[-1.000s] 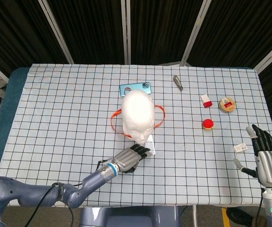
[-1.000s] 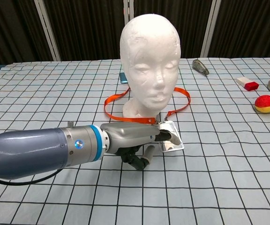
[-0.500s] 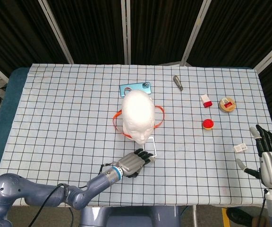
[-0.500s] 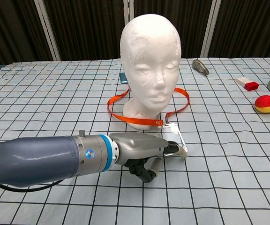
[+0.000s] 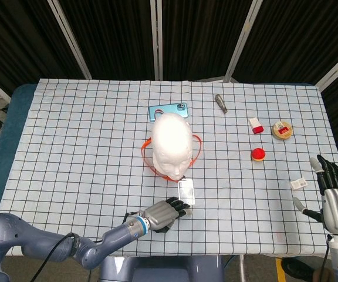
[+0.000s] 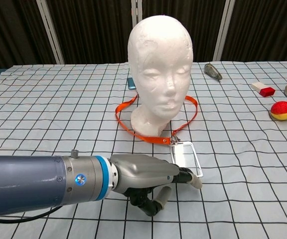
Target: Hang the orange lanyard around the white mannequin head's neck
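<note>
Pulling back toward the surface's near edge, the left hand has drawn the badge holder along, its fingers now at the card's near edge (whether still pinching, I cannot tell). The orange lanyard lies loosely around the mannequin head's neck; hanging looks done.

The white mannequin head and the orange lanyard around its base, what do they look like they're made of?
The white mannequin head looks like foam, probably polystyrene: matte, faintly pebbled, no shine. The orange lanyard looks like flat woven fabric ribbon, lying limp in a loop; a small metal-looking clip joins it to a clear, glossy badge holder, likely plastic.
</note>
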You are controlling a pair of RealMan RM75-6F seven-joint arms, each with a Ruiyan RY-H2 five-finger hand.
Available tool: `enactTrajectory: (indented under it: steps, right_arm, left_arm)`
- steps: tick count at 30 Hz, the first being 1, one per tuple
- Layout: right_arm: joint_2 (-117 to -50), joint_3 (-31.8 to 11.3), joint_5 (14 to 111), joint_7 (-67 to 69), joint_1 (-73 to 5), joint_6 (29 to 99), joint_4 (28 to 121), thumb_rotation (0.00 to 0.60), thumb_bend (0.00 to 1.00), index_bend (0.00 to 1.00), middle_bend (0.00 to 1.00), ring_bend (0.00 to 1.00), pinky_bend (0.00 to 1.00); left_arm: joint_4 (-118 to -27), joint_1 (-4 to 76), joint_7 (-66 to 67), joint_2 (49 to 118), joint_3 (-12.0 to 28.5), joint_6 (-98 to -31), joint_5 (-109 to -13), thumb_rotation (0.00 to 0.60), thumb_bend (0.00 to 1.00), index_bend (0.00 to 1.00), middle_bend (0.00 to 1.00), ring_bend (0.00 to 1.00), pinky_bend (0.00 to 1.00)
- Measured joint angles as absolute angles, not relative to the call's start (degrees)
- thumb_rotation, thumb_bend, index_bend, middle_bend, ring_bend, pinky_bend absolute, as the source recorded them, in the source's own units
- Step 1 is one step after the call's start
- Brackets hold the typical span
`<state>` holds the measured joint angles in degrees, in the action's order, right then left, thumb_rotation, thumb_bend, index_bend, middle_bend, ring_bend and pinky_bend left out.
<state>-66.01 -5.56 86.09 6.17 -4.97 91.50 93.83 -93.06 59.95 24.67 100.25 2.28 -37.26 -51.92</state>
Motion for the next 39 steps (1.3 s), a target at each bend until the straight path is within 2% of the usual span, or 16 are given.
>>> enactTrajectory:
  steps: [13, 21, 30, 39]
  right_arm:
    - [-66.2, -5.8, 86.7, 5.5, -4.7, 91.5, 94.1, 0.6, 0.13, 0.07, 0.0, 0.0, 0.0]
    - [-66.3, -6.0, 86.9, 5.2, -4.6, 91.2, 94.2, 0.6, 0.13, 0.07, 0.0, 0.0, 0.0]
    - [-66.5, -6.1, 87.0, 4.9, -4.8, 90.7, 94.3, 0.6, 0.12, 0.07, 0.0, 0.0, 0.0]
    - [-66.3, -6.5, 86.7, 5.5, -4.6, 90.7, 94.0, 0.6, 0.12, 0.07, 0.0, 0.0, 0.0]
  left_arm:
    - [-97.9, 59.6, 23.2, 96.2, -0.3, -37.5, -54.5, 0.6, 0.99, 0.0, 0.0, 0.0, 0.0]
    - [-97.7, 58.8, 20.5, 95.7, 0.7, -39.4, -56.8, 0.6, 0.99, 0.0, 0.0, 0.0, 0.0]
    - [-91.4, 59.5, 18.1, 100.2, 3.8, -39.3, -57.3, 0.6, 0.99, 0.0, 0.0, 0.0, 0.0]
    - [-87.8, 62.9, 20.2, 103.1, 4.3, -36.3, -50.1, 0.6, 1.0, 0.0, 0.0, 0.0, 0.0]
